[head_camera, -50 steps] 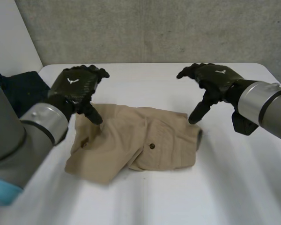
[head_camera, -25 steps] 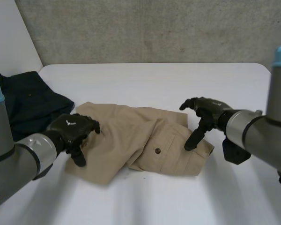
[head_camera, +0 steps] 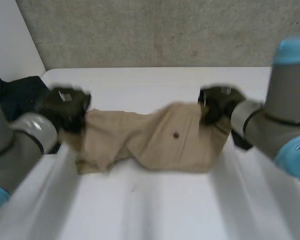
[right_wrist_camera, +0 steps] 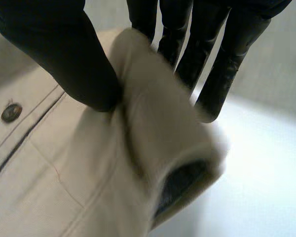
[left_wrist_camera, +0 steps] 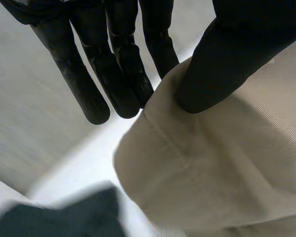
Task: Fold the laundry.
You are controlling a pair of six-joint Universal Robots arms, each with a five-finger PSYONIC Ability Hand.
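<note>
Asking: Where is your left hand, and what is it doing?

Answering: My left hand is at one end of the tan garment. In the left wrist view, my thumb lies on the near face of the cloth's edge. My fingers run down behind that edge, so it is pinched between them. A dark garment lies just beside this hand on its outer side, apart from the tan one.

Asking: And the right?

Answering: My right hand is at the opposite end of the same garment. In the right wrist view, the thumb presses on one side of a rolled fold of cloth and the fingers stand on its far side, so the fold is clamped between them. A dark lining shows in the open end of the roll, below the fingertips. A small button sits beside the thumb, next to a stitched seam.

Asking: How does the garment lie?

Answering: It spans from one hand to the other, its upper edge held at both ends. The rest hangs beneath the hands toward the white table. The upper edge sags a little between the hands. The button is nearer my right hand than my left. Whether the lower edge touches the table I cannot tell.
</note>
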